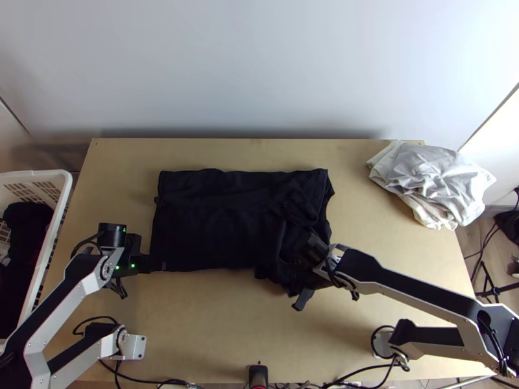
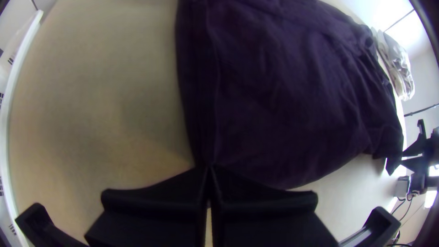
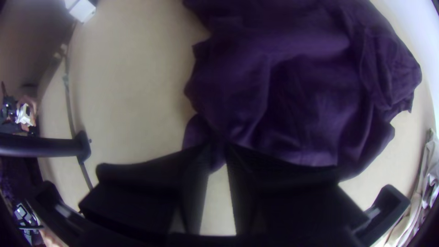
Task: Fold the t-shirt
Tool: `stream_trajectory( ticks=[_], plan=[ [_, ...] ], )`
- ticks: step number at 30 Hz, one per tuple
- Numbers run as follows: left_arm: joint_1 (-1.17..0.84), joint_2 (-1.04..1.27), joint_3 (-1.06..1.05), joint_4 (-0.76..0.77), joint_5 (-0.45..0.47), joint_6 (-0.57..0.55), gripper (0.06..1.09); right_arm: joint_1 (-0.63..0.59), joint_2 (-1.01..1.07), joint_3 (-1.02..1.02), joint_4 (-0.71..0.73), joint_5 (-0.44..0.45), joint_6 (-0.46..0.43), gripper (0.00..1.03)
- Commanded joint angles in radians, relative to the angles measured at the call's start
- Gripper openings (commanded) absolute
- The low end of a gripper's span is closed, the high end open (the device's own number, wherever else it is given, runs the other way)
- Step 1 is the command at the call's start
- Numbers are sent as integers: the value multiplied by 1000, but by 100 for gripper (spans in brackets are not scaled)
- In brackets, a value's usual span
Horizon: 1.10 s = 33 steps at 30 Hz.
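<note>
The t-shirt (image 1: 214,220) is plain black; beneath it the bench (image 1: 214,311) is pale tan, right of it the cloths (image 1: 441,175) white and cream, left of it the basket (image 1: 39,174) white.

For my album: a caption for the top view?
Both pairs of jaws grip a dark shirt, pale cloth heaped nearby.

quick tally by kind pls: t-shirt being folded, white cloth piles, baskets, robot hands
Dark t-shirt: 1
White cloth pile: 1
White basket: 1
Robot hands, left hand and right hand: 2
Total: 5
</note>
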<state>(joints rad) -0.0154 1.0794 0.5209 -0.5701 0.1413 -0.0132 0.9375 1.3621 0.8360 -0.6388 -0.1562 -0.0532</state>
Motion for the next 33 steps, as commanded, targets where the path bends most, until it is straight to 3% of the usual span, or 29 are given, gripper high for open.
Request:
stream_trajectory(
  ticks=[1, 17, 33],
  plan=[
    [2, 14, 31, 13, 1, 9, 9, -63, -17, 0, 19, 21, 0, 3],
    [12, 76, 234, 13, 1, 16, 9, -292, -23, 189, -16, 23, -63, 3],
    [63, 277, 442, 58, 1, 38, 9, -465, 200, 457, -21, 23, -123, 3]
  ],
)
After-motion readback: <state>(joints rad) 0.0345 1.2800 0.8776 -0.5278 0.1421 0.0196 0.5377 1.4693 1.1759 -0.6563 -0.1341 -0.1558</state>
